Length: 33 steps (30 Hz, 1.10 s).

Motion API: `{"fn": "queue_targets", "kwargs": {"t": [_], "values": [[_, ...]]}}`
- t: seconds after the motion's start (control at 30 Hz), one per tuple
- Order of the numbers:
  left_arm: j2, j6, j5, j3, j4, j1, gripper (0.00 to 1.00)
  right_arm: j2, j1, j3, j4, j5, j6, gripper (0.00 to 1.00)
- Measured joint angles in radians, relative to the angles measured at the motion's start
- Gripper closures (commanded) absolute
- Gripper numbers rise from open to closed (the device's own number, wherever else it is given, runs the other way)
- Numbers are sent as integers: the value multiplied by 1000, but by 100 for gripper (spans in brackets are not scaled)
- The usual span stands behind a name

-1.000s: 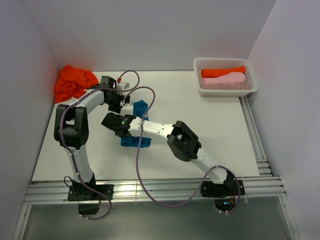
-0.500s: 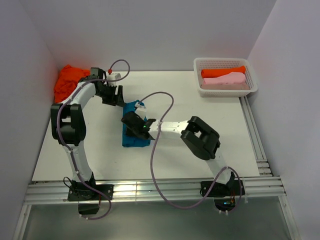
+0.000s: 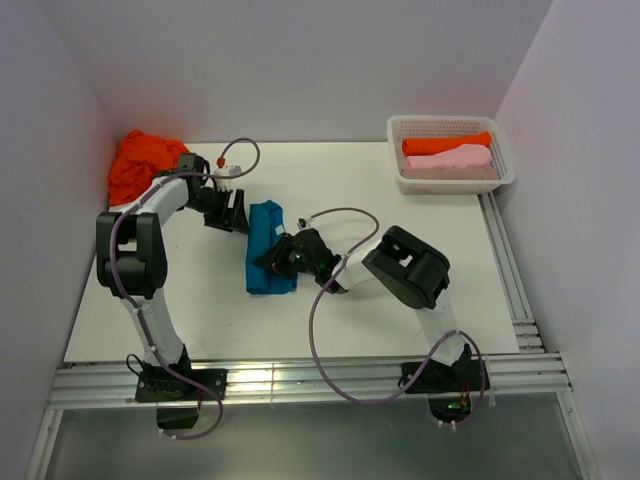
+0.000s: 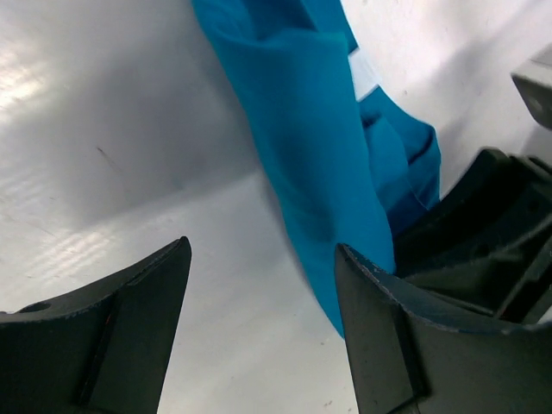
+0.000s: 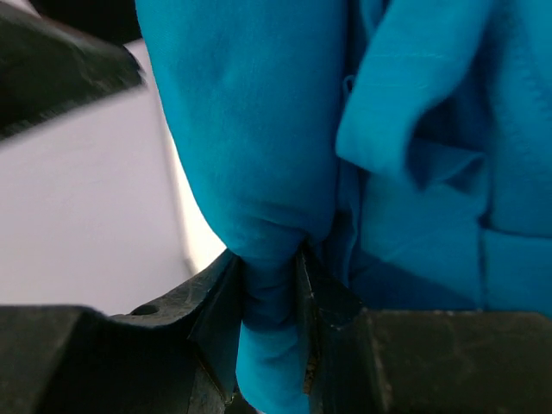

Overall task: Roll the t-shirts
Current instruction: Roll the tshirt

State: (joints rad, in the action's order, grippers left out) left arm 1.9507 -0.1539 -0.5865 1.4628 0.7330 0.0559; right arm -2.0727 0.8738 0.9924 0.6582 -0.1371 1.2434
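Observation:
A teal-blue t-shirt (image 3: 266,245) lies rolled into a long bundle on the white table, left of centre. My right gripper (image 3: 283,257) is at its right side, and in the right wrist view its jaws are shut on a fold of the teal-blue t-shirt (image 5: 269,293). My left gripper (image 3: 238,212) stands open at the bundle's upper left end; in the left wrist view the teal-blue t-shirt (image 4: 319,164) lies just beyond the right finger (image 4: 405,345), with bare table between the fingers. A crumpled orange t-shirt (image 3: 142,163) lies at the back left.
A white lattice basket (image 3: 505,160) at the back right holds a rolled orange t-shirt (image 3: 445,144) and a rolled pink t-shirt (image 3: 450,160). Metal rails (image 3: 300,382) run along the near edge, and more along the right edge. Grey cables loop over both arms.
The right gripper has closed on the teal shirt's fold and turned. The left gripper stayed open beside the bundle. The shirt still lies as a roll.

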Motion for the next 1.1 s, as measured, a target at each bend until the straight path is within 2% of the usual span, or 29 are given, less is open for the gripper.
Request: {"fn": "queue_targets", "kwargs": {"t": [0.07, 0.3, 0.5, 0.6, 0.8, 0.93, 1.1], "values": [[-9, -8, -11, -34, -9, 3, 23, -30, -9, -15, 89, -37, 36, 68], [-26, -4, 6, -114, -63, 51, 25, -125, -27, -51, 335, -127, 160, 64], [-23, 23, 85, -121, -113, 108, 28, -124, -37, -80, 362, -126, 194, 55], [-17, 36, 119, -121, -130, 126, 28, -70, -37, -80, 247, -85, 162, 50], [-9, 48, 161, -122, -157, 152, 28, 112, -10, -32, -145, 115, 53, 46], [-8, 55, 174, -122, -163, 157, 28, 176, 38, 98, -417, 284, -18, 46], [-6, 65, 177, -121, -164, 158, 28, 163, 117, 341, -711, 446, -101, 46]]}}
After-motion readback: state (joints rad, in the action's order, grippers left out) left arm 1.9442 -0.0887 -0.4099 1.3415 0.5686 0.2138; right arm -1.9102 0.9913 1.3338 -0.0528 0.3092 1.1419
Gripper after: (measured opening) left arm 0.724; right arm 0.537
